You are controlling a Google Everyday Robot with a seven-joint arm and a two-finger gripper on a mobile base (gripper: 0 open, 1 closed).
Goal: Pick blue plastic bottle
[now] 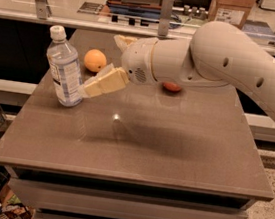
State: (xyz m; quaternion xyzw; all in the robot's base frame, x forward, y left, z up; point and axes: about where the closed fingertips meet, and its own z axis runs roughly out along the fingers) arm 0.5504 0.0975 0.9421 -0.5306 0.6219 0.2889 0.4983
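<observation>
One brown surface (172, 151) held one tall, clear blue plastic bottle (64, 71), white cap, pale blue label, at ten o'clock. One claw (100, 82) was just beside it at three o'clock; gripping or not, I couldn't tell. One orange (95, 60).

White arm (235, 59) enters from the view's right edge, thick, rising to a bend, then dipping slightly to the wrist. Wrist housing (148, 65) is rounded, w/ a small grille (141, 75) on its face. The gripper (99, 84), cream-coloured, sticks out below & view-left of the wrist, angled downward, tip at its lowest pt. Cream part also shows just above the wrist.
</observation>
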